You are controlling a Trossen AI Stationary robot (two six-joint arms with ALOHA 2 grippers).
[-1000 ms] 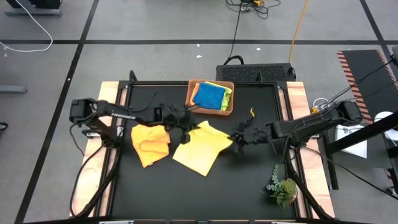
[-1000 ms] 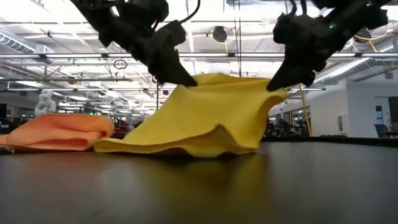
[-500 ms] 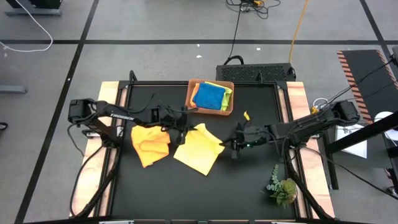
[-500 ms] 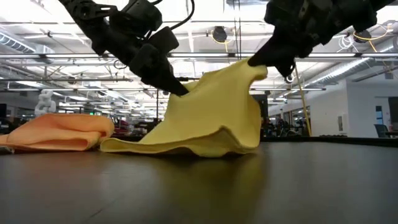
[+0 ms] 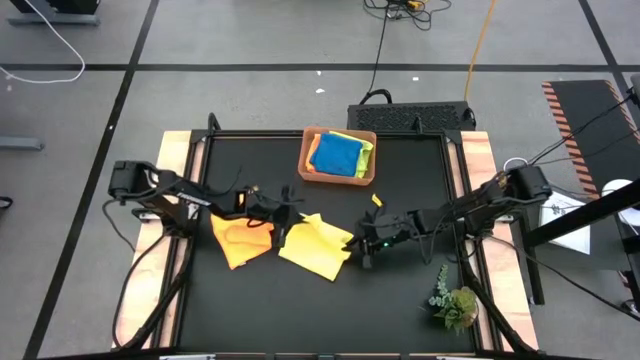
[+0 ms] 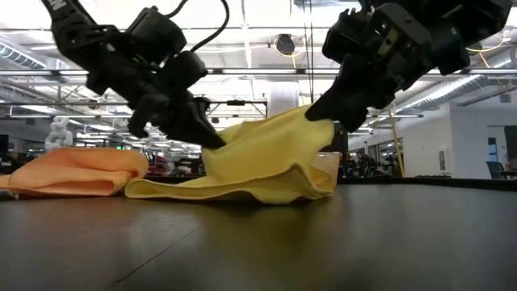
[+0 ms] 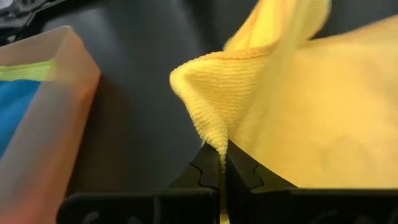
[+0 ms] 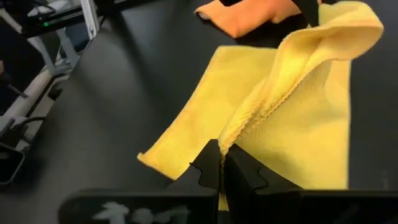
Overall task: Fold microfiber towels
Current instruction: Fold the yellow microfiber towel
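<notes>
Yellow towel (image 5: 314, 246) lies mid-bench beside the folded orange towel (image 5: 240, 236). My left hand (image 5: 279, 217) and right hand (image 5: 362, 245) each pinch a corner, and I've carried both corners lower and forward, so the fold is nearly closed.

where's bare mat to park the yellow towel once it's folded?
Free: the near strip of the black mat, below the yellow towel and left of the plant sprig; also the far right corner beside the tray. Crowded: mid-mat, where the orange towel, left gripper and right gripper sit together.
</notes>
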